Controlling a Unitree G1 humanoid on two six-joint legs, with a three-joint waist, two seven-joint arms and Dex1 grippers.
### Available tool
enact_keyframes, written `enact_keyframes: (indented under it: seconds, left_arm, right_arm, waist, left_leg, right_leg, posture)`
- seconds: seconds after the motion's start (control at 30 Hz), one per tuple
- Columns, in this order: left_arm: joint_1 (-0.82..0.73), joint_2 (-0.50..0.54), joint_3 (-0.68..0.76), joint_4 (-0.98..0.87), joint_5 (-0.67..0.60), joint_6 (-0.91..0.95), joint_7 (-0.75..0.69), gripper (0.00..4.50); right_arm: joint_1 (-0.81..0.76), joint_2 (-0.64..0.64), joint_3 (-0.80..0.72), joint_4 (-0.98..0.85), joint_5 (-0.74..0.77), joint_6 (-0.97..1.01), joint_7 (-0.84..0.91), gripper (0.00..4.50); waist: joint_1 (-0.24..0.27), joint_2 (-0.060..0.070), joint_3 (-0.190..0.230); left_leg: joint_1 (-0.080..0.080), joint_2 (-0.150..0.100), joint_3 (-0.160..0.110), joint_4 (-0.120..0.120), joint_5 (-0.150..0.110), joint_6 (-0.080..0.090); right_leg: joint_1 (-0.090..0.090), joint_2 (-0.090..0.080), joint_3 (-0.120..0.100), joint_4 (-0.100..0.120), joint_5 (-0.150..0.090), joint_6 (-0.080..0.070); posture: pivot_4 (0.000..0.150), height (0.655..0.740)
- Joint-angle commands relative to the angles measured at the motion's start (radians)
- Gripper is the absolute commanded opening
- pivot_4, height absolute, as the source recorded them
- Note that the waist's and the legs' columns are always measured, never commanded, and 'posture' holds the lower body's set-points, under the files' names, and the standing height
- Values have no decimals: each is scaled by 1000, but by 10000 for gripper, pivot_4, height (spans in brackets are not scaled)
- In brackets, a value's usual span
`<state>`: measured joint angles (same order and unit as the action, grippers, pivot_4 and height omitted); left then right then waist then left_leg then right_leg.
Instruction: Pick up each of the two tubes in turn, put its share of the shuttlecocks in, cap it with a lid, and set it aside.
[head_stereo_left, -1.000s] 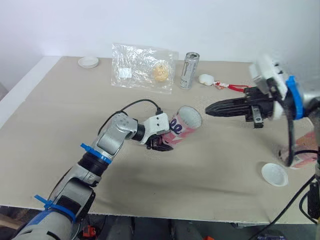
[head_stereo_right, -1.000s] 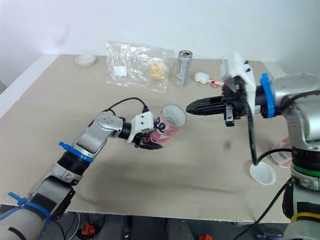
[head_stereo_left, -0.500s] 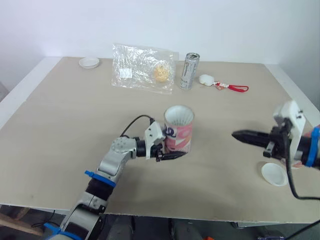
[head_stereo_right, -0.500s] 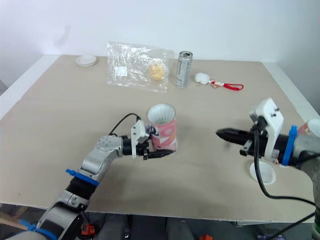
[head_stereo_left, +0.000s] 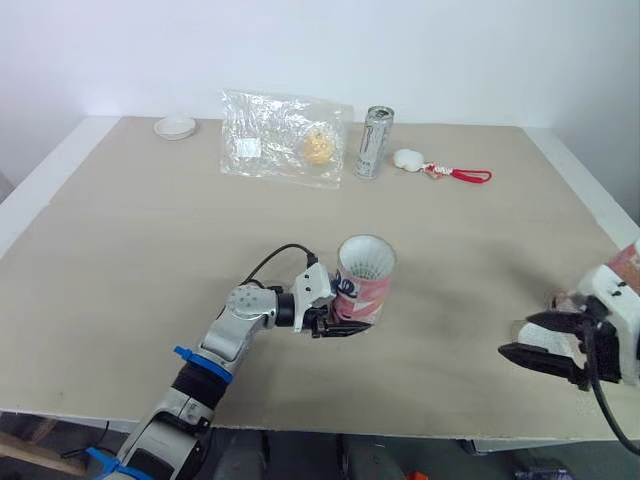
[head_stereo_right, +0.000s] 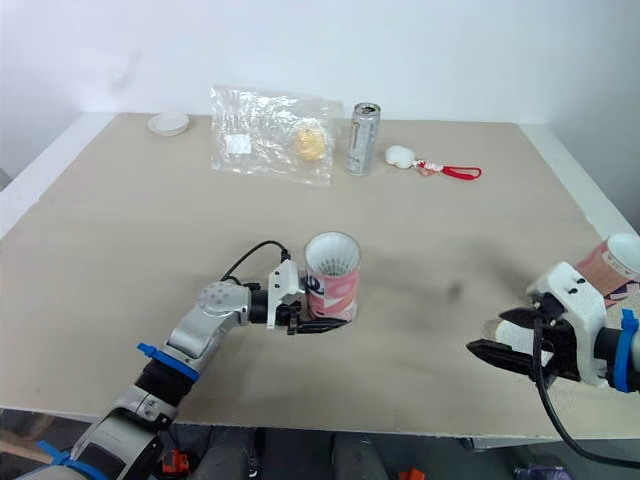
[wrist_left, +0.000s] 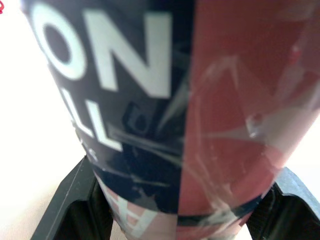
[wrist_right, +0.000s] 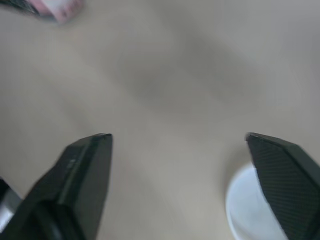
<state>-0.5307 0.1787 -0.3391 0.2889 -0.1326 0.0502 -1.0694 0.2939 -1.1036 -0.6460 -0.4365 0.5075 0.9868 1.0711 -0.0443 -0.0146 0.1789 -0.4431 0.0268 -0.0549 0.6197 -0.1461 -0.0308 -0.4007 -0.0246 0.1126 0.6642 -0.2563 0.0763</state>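
Jaws, left: left gripper (head_stereo_left: 336, 324) clamped on the base of the tube (head_stereo_left: 363, 284), one black finger (wrist_left: 75, 200) on each side.
Jaws, right: right gripper (wrist_right: 178, 137) spread wide, holding nothing, low over the table (head_stereo_left: 130, 250) by its front right corner.
Tube: upright cylinder with a glossy pink and dark blue wrap, white lettering and creased film. Its round open mouth shows white. It stands near the middle, toward the front edge.
Second tube: second tube (head_stereo_right: 612, 262), pink, mouth open, tilted, at the right edge behind the right gripper.
Lids: round white lid (wrist_right: 250, 205) flat on the table just beside one right finger; far lid (head_stereo_left: 175, 127) at the far left corner.
Far edge: crinkled clear bag (head_stereo_left: 285, 135), slim upright metal can (head_stereo_left: 372, 142), white charm (head_stereo_left: 410, 158) on a red cord.
Surface: matte beige, flat, white-edged.
Open room: wide bare stretches left of the tube, and between the tube and the right gripper.
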Motion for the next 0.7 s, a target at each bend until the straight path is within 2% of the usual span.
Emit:
enact_keyframes:
  seconds: [0.03, 0.33, 0.7]
  left_arm:
    - [-14, 2, -12, 11, 16, -9, 0, 28802]
    - [-17, 3, -18, 18, 20, -5, -1, 28802]
    - [-16, 0, -21, 4, 17, 4, -1, 28802]
  right_arm:
    - [23, -18, -27, 4, -29, -25, -3, 44491]
    - [54, 2, 17, 14, -61, -69, -22, 44491]
    - [-21, 10, 151, 136, -101, -149, -65, 44491]
  waist:
    - [0, 0, 0]
    - [0, 0, 0]
    - [0, -1, 0]
  left_leg:
    - [0, 0, 0, 0, 0, 0]
    - [0, 0, 0, 0, 0, 0]
    - [0, 0, 0, 0, 0, 0]
  right_leg:
    - [0, 0, 0, 0, 0, 0]
    - [0, 0, 0, 0, 0, 0]
    - [0, 0, 0, 0, 0, 0]
  posture:
    - [1500, 7400]
    - [1500, 7400]
    - [1500, 7400]
